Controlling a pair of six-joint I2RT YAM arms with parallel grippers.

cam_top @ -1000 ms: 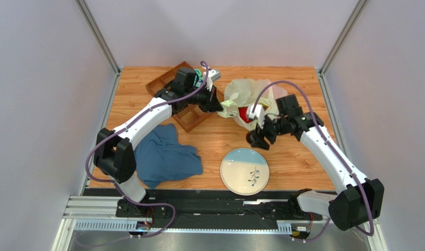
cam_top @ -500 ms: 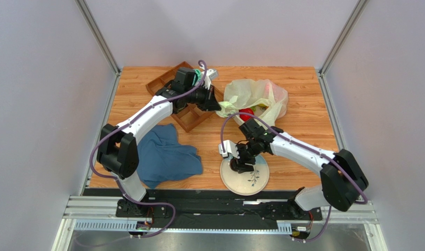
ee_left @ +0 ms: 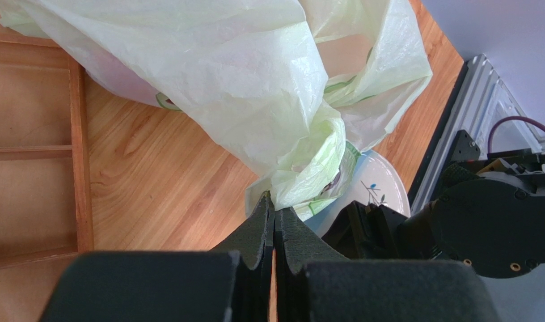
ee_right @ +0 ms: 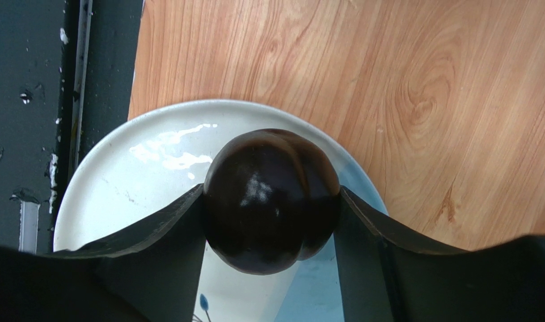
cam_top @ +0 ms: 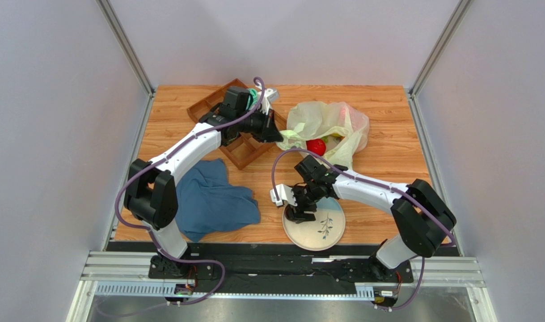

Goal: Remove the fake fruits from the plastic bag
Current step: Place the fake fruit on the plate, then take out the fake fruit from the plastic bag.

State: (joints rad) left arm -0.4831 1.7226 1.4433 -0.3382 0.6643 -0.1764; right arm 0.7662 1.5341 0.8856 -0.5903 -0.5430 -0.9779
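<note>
Right gripper (ee_right: 271,194): my jaws clasp the dark purple-brown fruit (ee_right: 268,208) on both sides, over the plate (ee_right: 120,181) (probably its drop-off).
Left gripper (ee_left: 275,209): pinched tight on a fold of the plastic bag (ee_left: 208,74), to hold its mouth up.
Bag: a red fruit (cam_top: 315,146) lies inside.

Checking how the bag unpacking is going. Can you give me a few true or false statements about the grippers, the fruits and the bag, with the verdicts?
1. The right gripper holds a glossy dark purple-brown plastic fruit between its fingers. True.
2. That fruit is above the dark blue cloth. False: it is above the round pale blue and white plate.
3. The left gripper is open, clear of the bag. False: it is shut, pinching the thin pale yellow-green plastic bag.
4. A red ball-like plastic fruit shows in the bag's mouth. True.
</note>
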